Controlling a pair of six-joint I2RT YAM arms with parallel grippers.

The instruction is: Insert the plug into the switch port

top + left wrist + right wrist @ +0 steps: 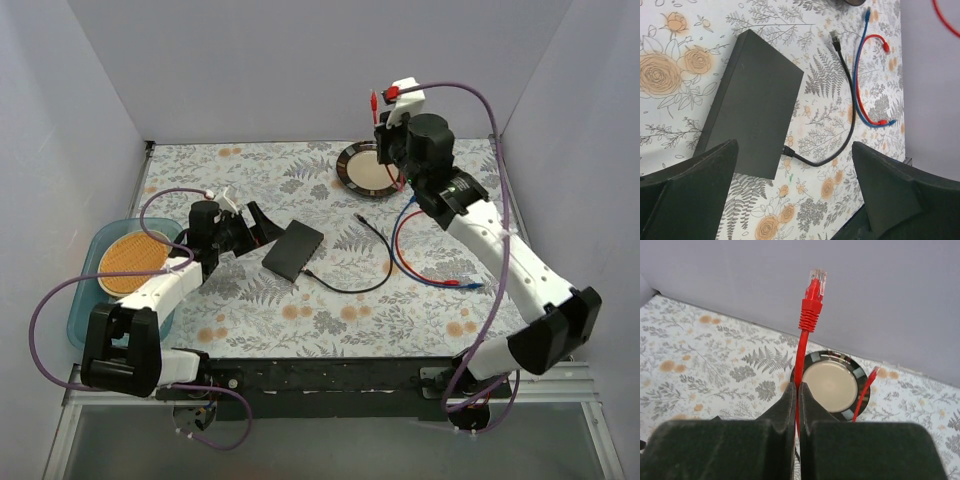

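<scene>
At the left edge of the tabletop (250, 320) we find a blue tub (85, 300) holding one round orange woven disc (130, 265), which lies flat and fills most of it. Toward the back wall sits a dark-rimmed round plate (365, 168) with a cream centre.

The right claw (384, 140) hangs raised above the plate. Its fingers are pressed together, pinching a red cable (799, 355) just below the boot of the red plug (817, 280). That plug stands upright in the air above the fingertips, well apart from the black box (293, 250). The cable's other red end (873, 372) dangles in front of the plate's rim.

The black box lies flat near the middle of the tabletop, well apart from every wall and just ahead of the left claw (250, 225), which is spread wide. Bare floral tabletop shows between the box and the plate. To the box's right a black cable (360, 270) curves across the cloth. Farther right, beside the right arm, lie a blue cable (867, 15) and a second red cable (874, 36).

Only the top view takes in the tub, both arms and the walls. The left wrist view shows one end of the black cable meeting a long edge of the box, with its free end on the tabletop. The sockets along that edge are too small for us to make out. The right wrist view alone shows the clear tip of the red plug and how tightly the fingers close on its cable.
</scene>
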